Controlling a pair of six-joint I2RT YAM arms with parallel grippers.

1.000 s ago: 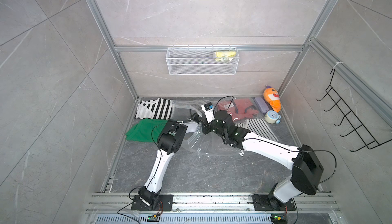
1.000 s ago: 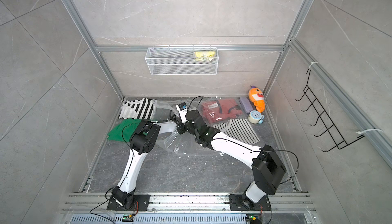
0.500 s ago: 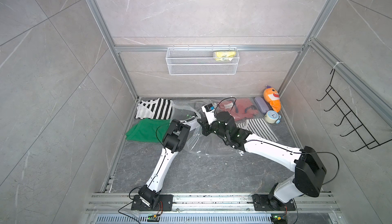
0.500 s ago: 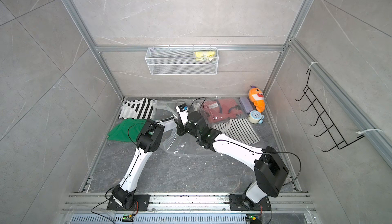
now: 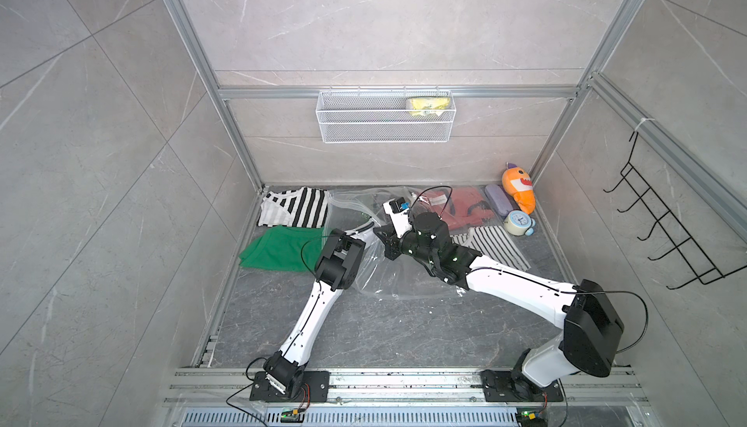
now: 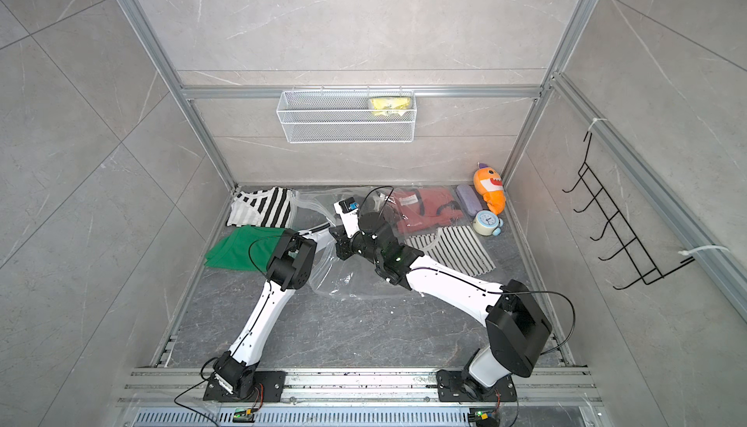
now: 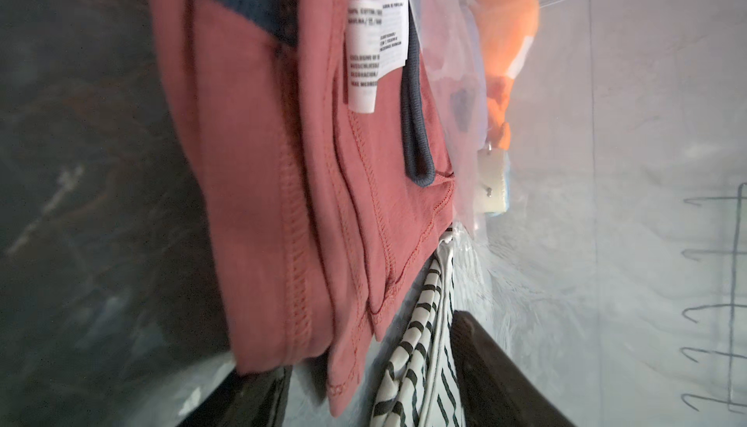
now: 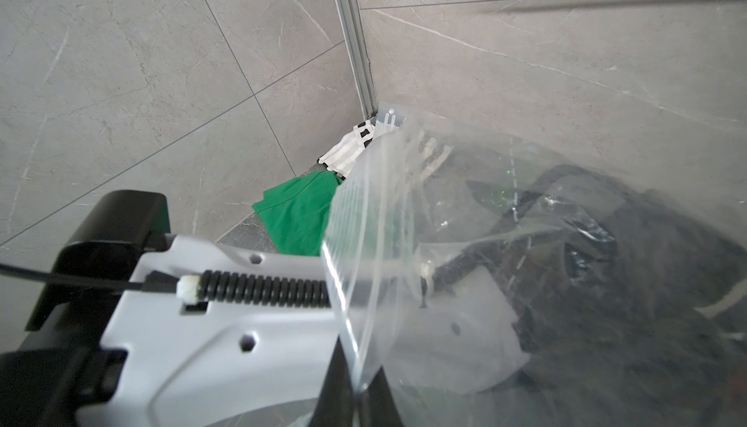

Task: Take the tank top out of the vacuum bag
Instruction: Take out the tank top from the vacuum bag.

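Where the two arms meet above the dark floor [image 5: 364, 332], the vacuum bag [image 5: 388, 279] lies clear and crumpled, its near side spread toward the arm bases. The right gripper [image 8: 357, 392] is closed on the bag's zip-seal edge [image 8: 364, 210], pinching the plastic so that the mouth stands lifted. Through that mouth the left arm [image 8: 226, 311] reaches inside. The left gripper [image 7: 372, 356] has its jaws apart and clamps nothing. The hem of a red garment with navy trim [image 7: 258, 154] and a thin-striped garment [image 7: 420, 348] lie between and just ahead of its fingers. Both lie inside the bag, toward its right side; which of them is the tank top I cannot tell. Left of the bag lies a green shirt [image 5: 279, 249], and farther back a bold-striped top [image 5: 299, 206]. At the back right stand an alarm clock [image 5: 518, 222], a purple case [image 5: 498, 199] and an orange plush toy [image 5: 520, 188]. On the rear wall hangs a white wire basket [image 5: 384, 129].
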